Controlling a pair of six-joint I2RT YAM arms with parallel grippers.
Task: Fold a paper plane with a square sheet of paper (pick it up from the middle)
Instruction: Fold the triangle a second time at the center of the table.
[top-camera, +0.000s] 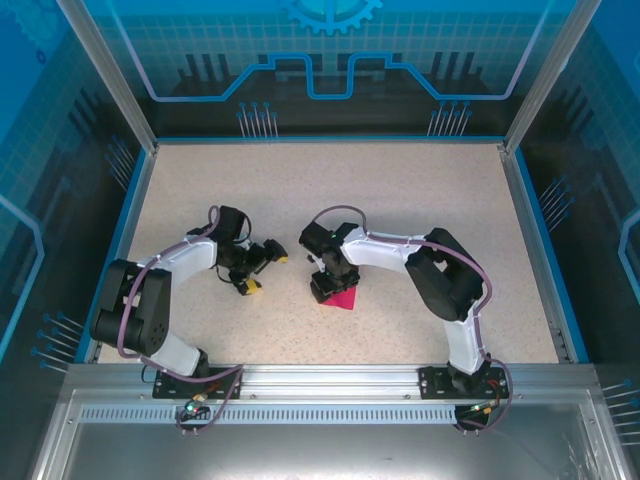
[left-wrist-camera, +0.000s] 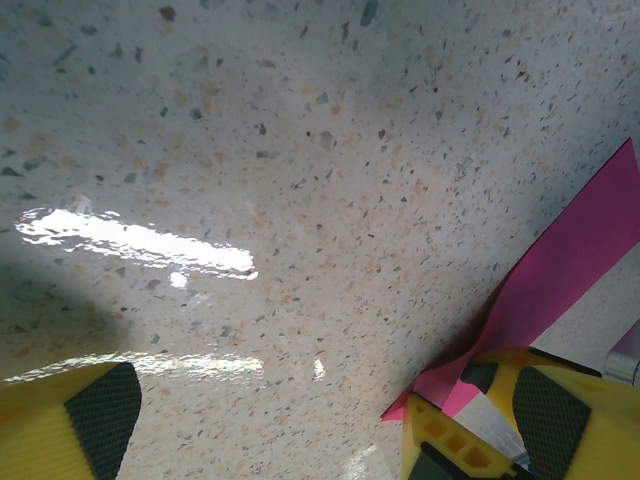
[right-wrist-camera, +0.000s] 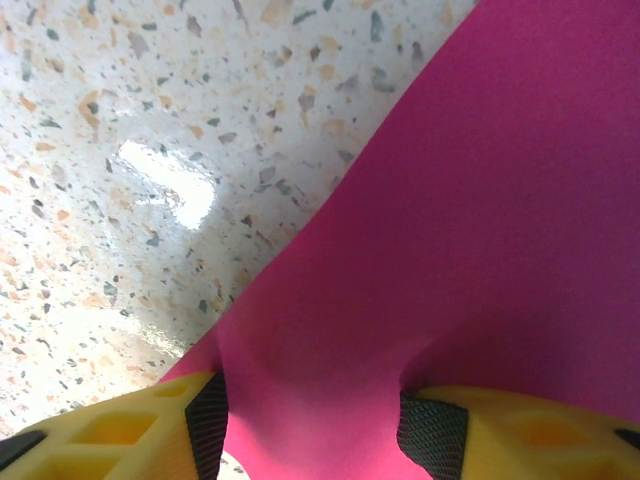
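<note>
The square sheet of paper (top-camera: 343, 301) is magenta and lies on the speckled table just right of centre, mostly under my right gripper (top-camera: 328, 288). In the right wrist view the paper (right-wrist-camera: 480, 200) humps up between the two black pads, and the right gripper (right-wrist-camera: 310, 430) presses down on it with its jaws apart, both pads against the hump. My left gripper (top-camera: 258, 268) hovers to the left of the sheet, open wide and holding nothing. In the left wrist view the left gripper (left-wrist-camera: 320, 425) frames bare table, and a corner of the paper (left-wrist-camera: 570, 260) shows at the right.
The speckled tabletop (top-camera: 330, 190) stretches back to blue-edged walls and aluminium posts. A metal rail (top-camera: 330, 380) with the arm bases runs along the near edge.
</note>
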